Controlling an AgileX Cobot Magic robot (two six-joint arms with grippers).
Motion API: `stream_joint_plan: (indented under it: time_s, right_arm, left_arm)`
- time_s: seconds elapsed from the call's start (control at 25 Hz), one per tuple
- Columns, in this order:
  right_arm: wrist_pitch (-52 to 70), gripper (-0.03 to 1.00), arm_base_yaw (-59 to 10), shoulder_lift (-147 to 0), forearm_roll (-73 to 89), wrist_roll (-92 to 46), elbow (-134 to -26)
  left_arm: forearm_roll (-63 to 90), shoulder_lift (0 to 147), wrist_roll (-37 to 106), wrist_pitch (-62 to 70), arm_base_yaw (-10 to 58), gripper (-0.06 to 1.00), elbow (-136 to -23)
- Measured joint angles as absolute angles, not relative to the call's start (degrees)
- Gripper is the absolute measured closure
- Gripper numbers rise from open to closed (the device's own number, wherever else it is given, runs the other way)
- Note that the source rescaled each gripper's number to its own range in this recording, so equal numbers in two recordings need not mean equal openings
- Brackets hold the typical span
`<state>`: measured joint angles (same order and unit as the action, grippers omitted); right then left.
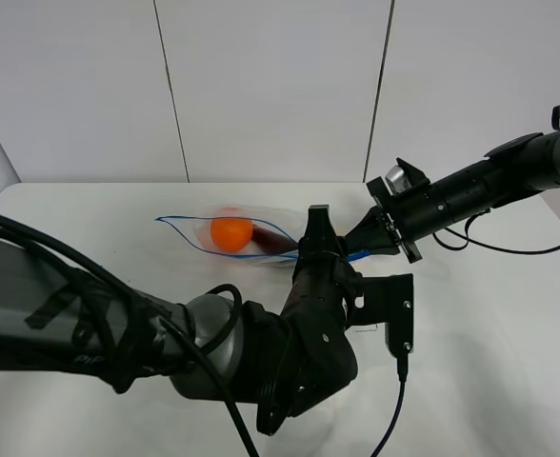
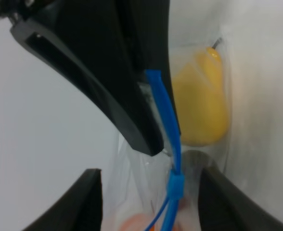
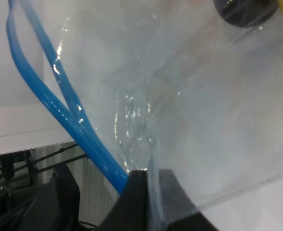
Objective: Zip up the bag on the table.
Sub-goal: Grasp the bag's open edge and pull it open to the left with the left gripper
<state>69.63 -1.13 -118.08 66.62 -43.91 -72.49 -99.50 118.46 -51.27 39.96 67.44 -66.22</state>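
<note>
The clear bag lies at the middle of the white table, with an orange fruit inside and its blue zipper strip gaping. My right gripper is shut on the bag's right end; in its wrist view the fingers pinch the plastic beside the blue zipper. My left gripper stands open astride the blue zipper, a finger on each side and apart from it. A yellow fruit shows through the bag.
My left arm fills the front of the table, with a black cable hanging by it. My right arm reaches in from the right. A white panelled wall stands behind.
</note>
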Motion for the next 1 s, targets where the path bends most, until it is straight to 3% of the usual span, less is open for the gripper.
stream_joint_plan:
  time_s: [1.0]
  right_arm:
    - [69.63, 0.97, -1.13, -118.08, 66.62, -43.74, -72.49]
  left_arm:
    - [-99.50, 118.46, -51.13, 35.61, 65.67, 0.78, -66.22]
